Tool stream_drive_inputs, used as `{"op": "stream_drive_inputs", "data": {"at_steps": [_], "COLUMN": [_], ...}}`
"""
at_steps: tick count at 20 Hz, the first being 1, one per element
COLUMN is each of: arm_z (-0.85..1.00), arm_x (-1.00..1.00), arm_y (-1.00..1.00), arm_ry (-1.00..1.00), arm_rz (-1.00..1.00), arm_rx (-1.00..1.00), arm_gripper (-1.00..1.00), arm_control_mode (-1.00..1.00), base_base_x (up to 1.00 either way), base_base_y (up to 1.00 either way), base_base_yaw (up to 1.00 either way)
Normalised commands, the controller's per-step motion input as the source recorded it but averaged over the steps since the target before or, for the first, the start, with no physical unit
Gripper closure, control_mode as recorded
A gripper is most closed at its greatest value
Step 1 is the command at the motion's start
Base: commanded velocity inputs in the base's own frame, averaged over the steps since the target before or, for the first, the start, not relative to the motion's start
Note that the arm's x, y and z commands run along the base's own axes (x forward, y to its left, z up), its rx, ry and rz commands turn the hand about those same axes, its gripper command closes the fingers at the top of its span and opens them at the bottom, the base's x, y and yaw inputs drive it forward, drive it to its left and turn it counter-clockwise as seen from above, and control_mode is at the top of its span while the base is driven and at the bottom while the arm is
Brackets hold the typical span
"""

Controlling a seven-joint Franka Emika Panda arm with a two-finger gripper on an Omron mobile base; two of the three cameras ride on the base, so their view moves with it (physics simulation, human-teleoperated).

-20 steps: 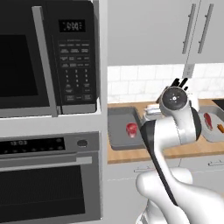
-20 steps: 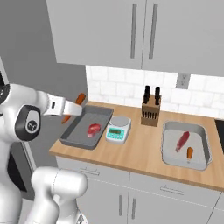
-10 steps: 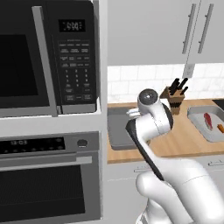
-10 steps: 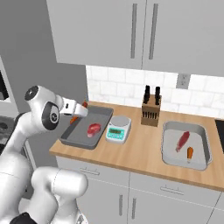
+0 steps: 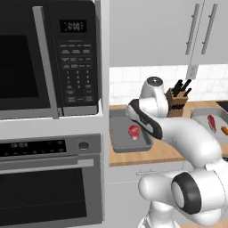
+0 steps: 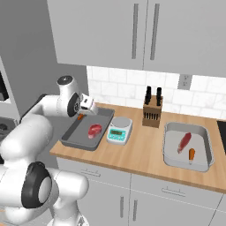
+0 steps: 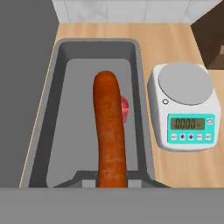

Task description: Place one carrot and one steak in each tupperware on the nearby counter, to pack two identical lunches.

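Both jaws seem clamped on a carrot (image 7: 109, 131) hanging above the left tupperware (image 7: 52, 109).

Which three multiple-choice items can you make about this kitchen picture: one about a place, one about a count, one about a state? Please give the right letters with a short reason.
1. Where is the robot's hand?
A. over the left shallow grey rectangular container
B. over the small white kitchen scale
C. beside the wooden knife block

2. How many things lie in the right shallow grey container?
A. none
B. two
C. four

3. What is the state of the hand?
A. open, empty
B. shut on the thin orange carrot stick
C. shut on a red steak

Answers: 1 A, the hand view looks down into that container; 2 B, a red steak chunk and an orange carrot lie there; 3 B, the stick rises from between the fingertips.
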Motion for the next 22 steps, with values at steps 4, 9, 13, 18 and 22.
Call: {"op": "stream_drive_inputs", "data": {"at_steps": [4,9,13,18,22], "arm_z": [-0.66,-0.85,-0.80,-0.54,0.09], "arm_x": [0.21,0.61,0.98,0.82,0.11], "arm_y": [0.66,0.34,0.00,0.00,0.00], "arm_ry": [0.00,0.00,0.00,0.00,0.00], "arm_rz": [0.00,0.00,0.00,0.00,0.00], "arm_rx": [0.04,0.00,0.00,0.00,0.01], "arm_gripper": [1.00,1.00,1.00,-1.00,-1.00], "arm_control_mode": [-1.00,-1.00,-1.00,-1.00,-1.00], "base_base_x": [0.00,0.00,0.00,0.00,0.00], "base_base_y": [0.00,0.00,0.00,0.00,0.00], "base_base_yaw": [0.00,0.00,0.00,0.00,0.00]}}
